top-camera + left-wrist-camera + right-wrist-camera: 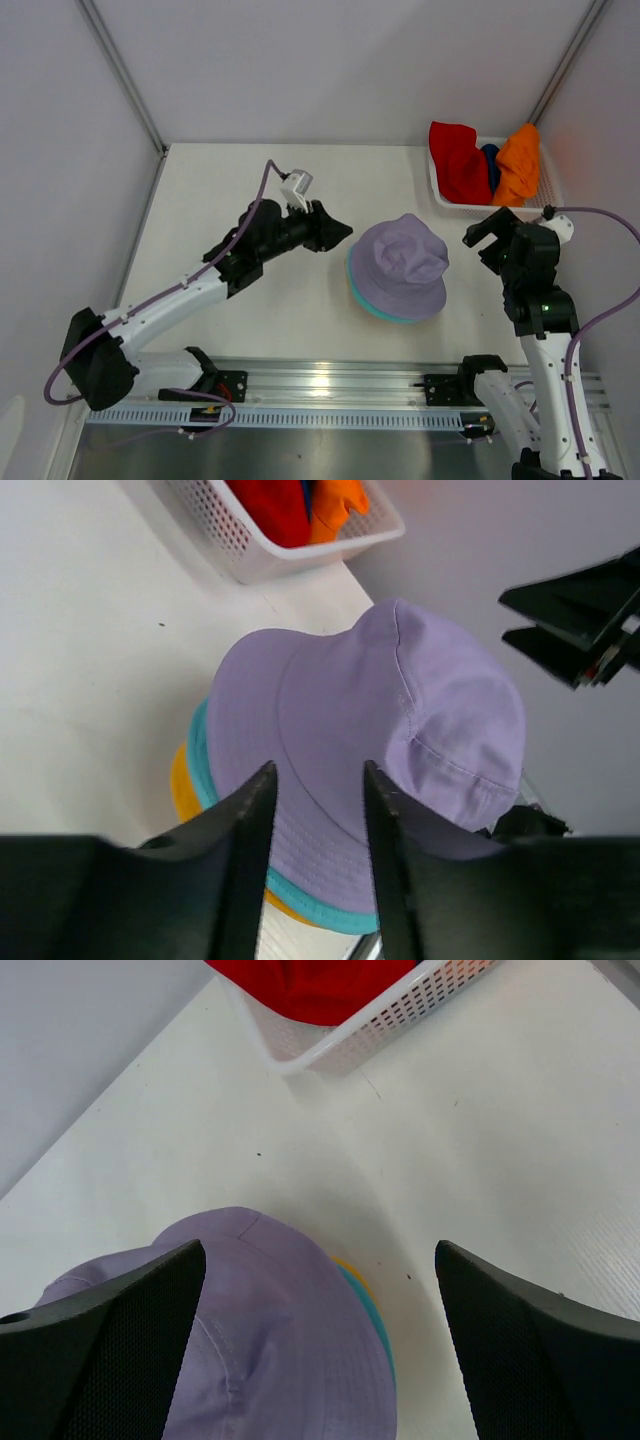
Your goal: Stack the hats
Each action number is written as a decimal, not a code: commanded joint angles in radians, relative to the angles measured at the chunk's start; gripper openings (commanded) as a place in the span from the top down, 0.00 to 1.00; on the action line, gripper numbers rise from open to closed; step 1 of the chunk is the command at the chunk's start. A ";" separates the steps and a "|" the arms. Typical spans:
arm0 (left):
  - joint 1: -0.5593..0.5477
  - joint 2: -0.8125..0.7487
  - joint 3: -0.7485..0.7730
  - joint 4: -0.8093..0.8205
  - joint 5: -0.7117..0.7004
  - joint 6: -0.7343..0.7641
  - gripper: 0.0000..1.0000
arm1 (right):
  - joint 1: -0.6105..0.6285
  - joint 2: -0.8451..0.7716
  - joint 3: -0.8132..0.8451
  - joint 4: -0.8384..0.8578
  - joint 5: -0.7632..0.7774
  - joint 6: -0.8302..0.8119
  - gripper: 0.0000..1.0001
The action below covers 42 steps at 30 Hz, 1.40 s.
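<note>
A lavender hat lies crown up mid-table on top of a teal hat. Under those shows the edge of a yellow hat. My left gripper hovers just left of the pile, jaws apart and empty, with the lavender hat showing between its fingers. On the pile's right my right gripper stands wide open and empty, above the lavender hat's edge. A red hat, a dark blue hat and an orange hat sit in the basket.
The white mesh basket stands at the back right against the right wall, just beyond my right gripper. White walls close the table on the left, back and right. A metal rail with the arm bases runs along the near edge.
</note>
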<state>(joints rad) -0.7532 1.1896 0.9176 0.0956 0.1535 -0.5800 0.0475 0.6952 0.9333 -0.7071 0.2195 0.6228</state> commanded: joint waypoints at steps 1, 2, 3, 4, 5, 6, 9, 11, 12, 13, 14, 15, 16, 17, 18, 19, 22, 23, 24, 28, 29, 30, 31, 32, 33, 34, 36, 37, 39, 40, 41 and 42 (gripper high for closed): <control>-0.021 0.090 0.033 0.075 0.144 0.052 0.60 | -0.012 0.023 0.041 0.078 -0.012 -0.032 0.00; -0.029 0.103 0.024 0.082 0.158 0.058 0.68 | -0.024 0.035 0.053 0.095 -0.006 -0.037 0.00; -0.041 0.119 0.020 0.088 0.176 0.069 0.71 | -0.034 0.044 0.064 0.100 0.009 -0.043 0.00; -0.072 0.126 0.017 0.089 0.202 0.107 0.75 | -0.079 0.075 0.076 0.109 0.014 -0.044 0.01; -0.092 0.131 0.018 0.075 0.204 0.132 0.76 | -0.106 0.096 0.114 0.113 0.009 -0.052 0.00; -0.133 0.140 0.020 0.061 0.201 0.181 0.76 | -0.136 0.122 0.137 0.121 -0.041 -0.063 0.01; -0.182 0.169 0.009 0.009 0.109 0.218 0.78 | -0.267 0.265 0.249 0.133 -0.199 -0.092 0.01; -0.187 0.183 -0.026 0.038 0.066 0.210 0.79 | -0.325 0.372 0.298 0.150 -0.287 -0.107 0.00; -0.187 0.197 -0.040 0.059 0.055 0.207 0.79 | -0.337 0.403 0.347 0.153 -0.293 -0.109 0.00; -0.187 0.206 -0.063 0.079 0.040 0.207 0.79 | -0.347 0.427 0.364 0.175 -0.296 -0.109 0.01; -0.187 0.217 -0.063 0.098 0.014 0.204 0.80 | -0.354 0.449 0.375 0.195 -0.293 -0.112 0.01; -0.187 0.231 -0.063 0.099 0.005 0.210 0.80 | -0.366 0.481 0.383 0.214 -0.292 -0.107 0.00; -0.187 0.263 -0.063 0.102 0.001 0.213 0.80 | -0.371 0.493 0.383 0.274 -0.296 -0.109 0.01; -0.187 0.278 -0.057 0.105 -0.008 0.215 0.81 | -0.374 0.507 0.380 0.306 -0.308 -0.112 0.00; -0.187 0.294 -0.056 0.110 -0.009 0.215 0.81 | -0.377 0.523 0.383 0.329 -0.331 -0.112 0.01; -0.187 0.310 -0.056 0.113 -0.009 0.215 0.81 | -0.377 0.559 0.386 0.384 -0.351 -0.121 0.01; -0.186 0.352 -0.025 0.090 -0.014 0.215 0.82 | -0.370 0.659 0.424 0.478 -0.457 -0.153 0.01; -0.186 0.354 -0.022 0.079 -0.014 0.216 0.82 | -0.364 0.694 0.446 0.483 -0.483 -0.166 0.00; -0.184 0.344 -0.017 0.050 -0.006 0.223 0.82 | -0.357 0.731 0.476 0.482 -0.492 -0.179 0.01; -0.183 0.213 -0.057 -0.034 -0.015 0.223 0.74 | -0.310 0.968 0.656 0.440 -0.496 -0.244 0.00; -0.181 0.171 -0.063 -0.052 -0.022 0.223 0.72 | -0.307 1.007 0.715 0.446 -0.493 -0.251 0.01; -0.178 0.089 -0.072 -0.072 -0.031 0.229 0.69 | -0.305 1.045 0.748 0.451 -0.494 -0.250 0.00; -0.173 0.049 -0.078 -0.088 -0.055 0.229 0.66 | -0.304 1.087 0.784 0.446 -0.497 -0.245 0.01; -0.170 0.009 -0.085 -0.159 -0.072 0.232 0.57 | -0.299 1.169 0.820 0.442 -0.505 -0.244 0.03; -0.158 -0.064 -0.083 -0.187 -0.089 0.235 0.51 | -0.296 1.210 0.893 0.437 -0.506 -0.242 0.04; -0.147 -0.097 -0.077 -0.213 -0.123 0.233 0.43 | -0.291 1.248 0.929 0.422 -0.505 -0.242 0.05; -0.106 -0.151 -0.074 -0.273 -0.144 0.226 0.36 | -0.273 1.357 1.028 0.403 -0.487 -0.247 0.08; -0.088 -0.197 -0.068 -0.284 -0.149 0.221 0.30 | -0.267 1.389 1.056 0.393 -0.479 -0.245 0.10; -0.028 -0.226 -0.063 -0.306 -0.149 0.204 0.28 | -0.247 1.475 1.108 0.390 -0.454 -0.245 0.13; -0.008 -0.243 -0.053 -0.309 -0.149 0.200 0.26 | -0.241 1.501 1.149 0.393 -0.445 -0.242 0.16; 0.009 -0.246 -0.049 -0.318 -0.149 0.195 0.26 | -0.236 1.527 1.174 0.390 -0.436 -0.241 0.17; 0.041 -0.246 -0.045 -0.324 -0.149 0.195 0.25 | -0.233 1.576 1.197 0.386 -0.442 -0.224 0.19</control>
<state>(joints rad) -0.7658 0.9394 0.8444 -0.1524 0.0319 -0.3695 -0.2070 2.2055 2.0399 -0.3180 -0.2432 0.3988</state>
